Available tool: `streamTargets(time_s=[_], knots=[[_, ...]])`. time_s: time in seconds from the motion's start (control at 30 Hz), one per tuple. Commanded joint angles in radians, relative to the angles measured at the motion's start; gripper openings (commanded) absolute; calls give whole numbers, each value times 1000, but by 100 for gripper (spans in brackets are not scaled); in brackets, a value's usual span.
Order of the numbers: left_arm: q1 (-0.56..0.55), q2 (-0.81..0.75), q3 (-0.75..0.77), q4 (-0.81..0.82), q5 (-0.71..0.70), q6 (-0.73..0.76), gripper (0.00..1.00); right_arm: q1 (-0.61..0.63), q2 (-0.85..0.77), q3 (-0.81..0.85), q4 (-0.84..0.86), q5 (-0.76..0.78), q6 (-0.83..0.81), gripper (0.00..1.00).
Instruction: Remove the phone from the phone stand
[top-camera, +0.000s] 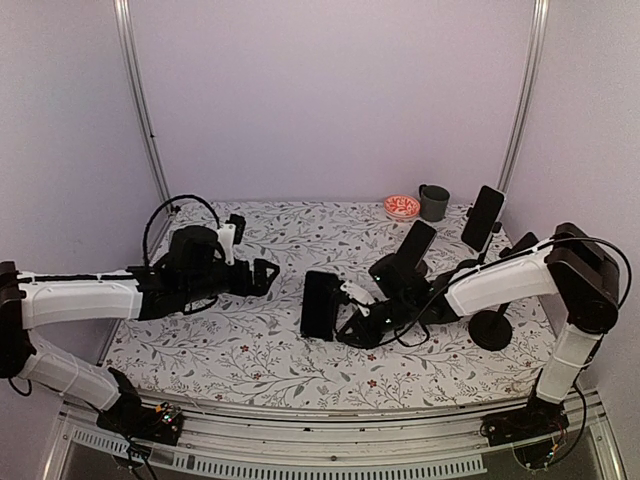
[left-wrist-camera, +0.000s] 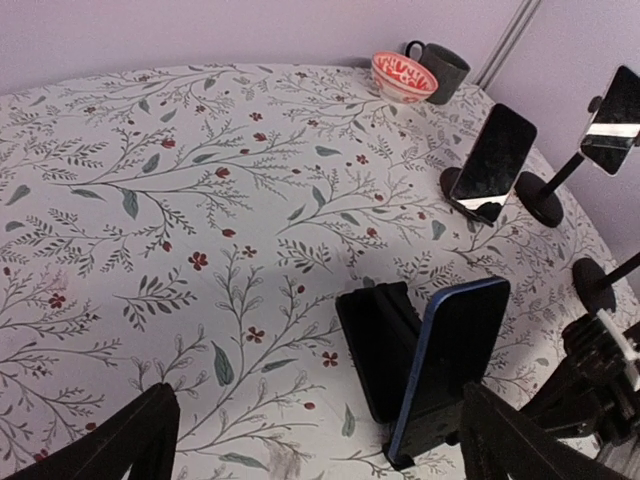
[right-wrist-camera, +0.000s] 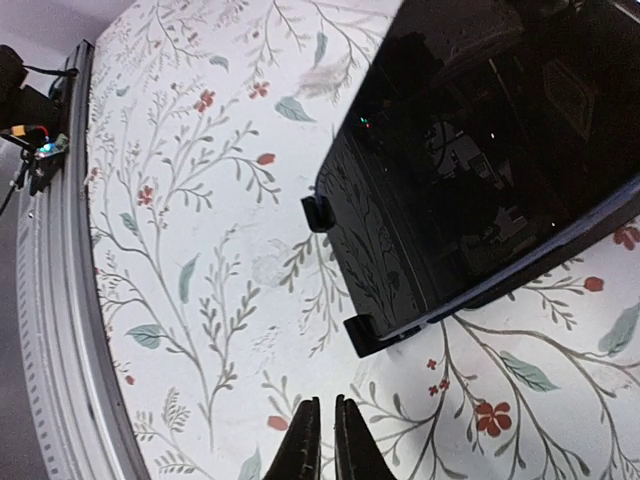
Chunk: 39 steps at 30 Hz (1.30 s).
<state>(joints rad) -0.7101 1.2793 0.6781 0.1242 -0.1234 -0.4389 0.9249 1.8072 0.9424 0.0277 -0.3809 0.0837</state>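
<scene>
A dark phone with a blue edge (top-camera: 320, 305) leans upright in a low black phone stand in the middle of the table. In the left wrist view the phone (left-wrist-camera: 450, 355) rests against the stand (left-wrist-camera: 380, 345). In the right wrist view the phone's glossy screen (right-wrist-camera: 480, 150) sits behind the stand's two lip hooks (right-wrist-camera: 362, 335). My right gripper (top-camera: 350, 318) (right-wrist-camera: 326, 440) is shut and empty, low over the cloth just right of the stand. My left gripper (top-camera: 264, 277) (left-wrist-camera: 318, 405) is open and empty, a short way left of the phone.
A second phone (top-camera: 415, 247) leans on a low stand behind, and a third (top-camera: 484, 218) sits on a tall stand with a round base (top-camera: 490, 330). A red bowl (top-camera: 402, 206) and dark mug (top-camera: 434, 202) stand at the back right. Frame posts rise at the back corners.
</scene>
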Motion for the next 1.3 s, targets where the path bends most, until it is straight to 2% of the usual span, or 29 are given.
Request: streamTargets(time_s=[0.0,0.27,0.4,0.6,0.83,1.1,1.27], knots=[[-105,43,21,-23,-87,-91,99,7,-160,-49,41,-1,8,17],[-261,234,158,-108,-187,-160,99,-9,-390,-103,16,84,19,53],[-296,311,224,-134,-199,-188,99,-57,-470,-122,-9,90,35,70],[-336,432,337,-199,-238,-208,99,-115,-562,-173,-17,106,67,88],[-355,510,390,-222,-268,-230,99,-146,-594,-210,-17,102,81,96],[-365,585,454,-282,-320,-246,99,-156,-600,-226,-18,98,80,97],[-367,595,471,-315,-346,-252,93,-161,-599,-228,-22,97,76,97]])
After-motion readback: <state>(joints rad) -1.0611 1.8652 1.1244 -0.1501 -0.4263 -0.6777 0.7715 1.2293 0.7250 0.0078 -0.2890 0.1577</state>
